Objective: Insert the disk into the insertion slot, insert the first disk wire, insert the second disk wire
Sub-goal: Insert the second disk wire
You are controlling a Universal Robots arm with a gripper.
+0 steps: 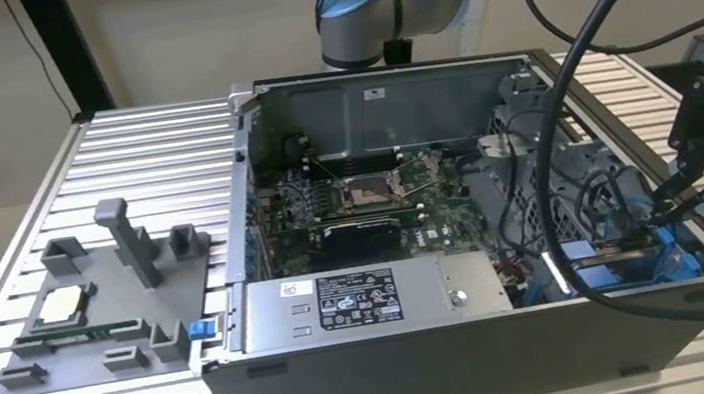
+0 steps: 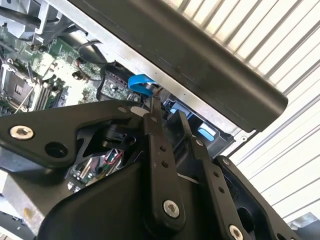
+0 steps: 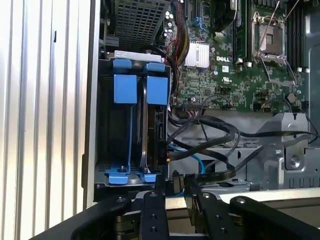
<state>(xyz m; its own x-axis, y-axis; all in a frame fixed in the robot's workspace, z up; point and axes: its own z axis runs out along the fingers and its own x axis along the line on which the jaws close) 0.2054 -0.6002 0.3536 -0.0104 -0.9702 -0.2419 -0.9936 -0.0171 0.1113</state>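
Observation:
The insertion slot (image 3: 102,150) is the drive bay at the case's edge, by the exterior view's right (image 1: 701,250). The disk (image 3: 160,125) sits on edge inside it, its blue carrier (image 3: 156,90) next to a second blue carrier (image 3: 124,88). My gripper (image 3: 175,186) hovers just outside the bay's open end, level with the disk's connector side. A blue disk wire (image 3: 196,161) curves from beside the disk down into the gap between my fingers (image 3: 152,212). In the second wrist view the blue disk wire (image 2: 141,82) ends at my gripper (image 2: 167,117), which looks shut on its plug.
Black cable bundles (image 3: 210,130) cross between the bay and the motherboard (image 3: 235,75). A perforated cage (image 3: 137,20) lies beyond the bay. The grey power-supply box (image 1: 379,299) sits at the case's front. A grey fixture (image 1: 97,309) stands on the slatted table at the exterior view's left.

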